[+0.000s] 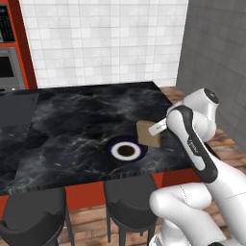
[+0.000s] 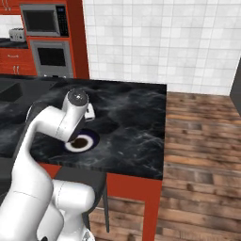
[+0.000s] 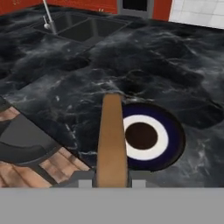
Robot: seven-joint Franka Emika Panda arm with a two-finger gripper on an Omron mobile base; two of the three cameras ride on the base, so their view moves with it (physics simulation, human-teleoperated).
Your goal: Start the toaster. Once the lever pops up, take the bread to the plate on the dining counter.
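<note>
The bread (image 3: 112,140) was held edge-on between the fingers of the gripper (image 3: 112,181), the two tips closed against its flat faces, and it projected straight out from the hand along the line of sight in the hand view. In the left base view the slice (image 1: 148,133) appeared as a tan square raised above the dining counter (image 1: 72,120), just to the right of the plate (image 1: 126,150), with the gripper (image 1: 161,129) at its right edge. The plate (image 3: 151,136) lay flat on the black marble near the counter's front edge; its white ring enclosed a dark centre inside a dark blue rim, and nothing rested on it. In the hand view the bread overlapped the plate's left side, but whether it was directly over the plate could not be determined. Dark stools (image 1: 129,202) stood below the counter's front edge. A sink (image 3: 87,28) was set into the far part of the slab, and a toaster (image 2: 17,34) stood on a distant red cabinet run beside the wall ovens (image 2: 47,40).
</note>
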